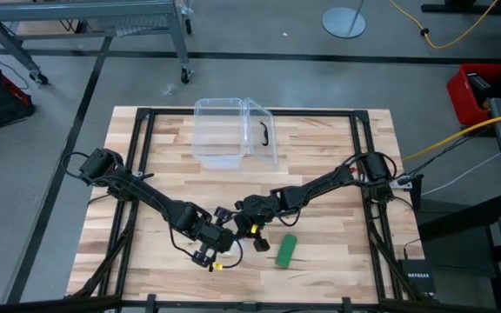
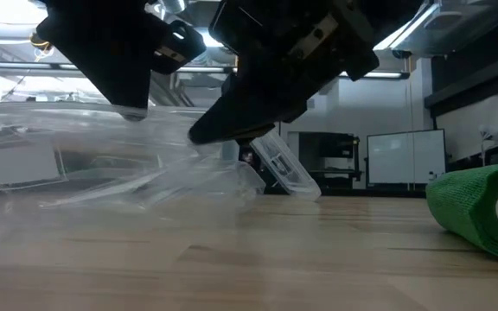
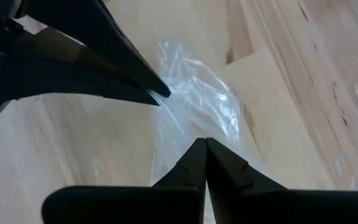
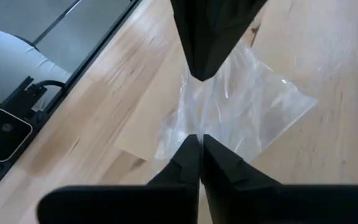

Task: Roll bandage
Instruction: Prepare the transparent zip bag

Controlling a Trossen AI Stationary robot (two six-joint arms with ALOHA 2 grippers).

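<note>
Both grippers, left [image 1: 214,261] and right [image 1: 252,236], meet over the clear wrapper [image 3: 197,106], fingers clenched, apparently pinching it. The rolled bandage [image 1: 286,249] lies apart on the desk [image 1: 337,252], cut off in the low view.

Overhead: both arms converged near table [image 1: 320,174] centre-front, left gripper [image 1: 209,256] at 7 o'clock, right gripper [image 1: 249,228] just beside it, rolled green bandage [image 1: 286,249] lay at 5 o'clock, clear plastic box [image 1: 233,132] stood at 12 o'clock.

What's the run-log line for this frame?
left gripper: shut on wrapper | right gripper: shut on wrapper | bandage: rolled, lying free on table, right of grippers
</note>
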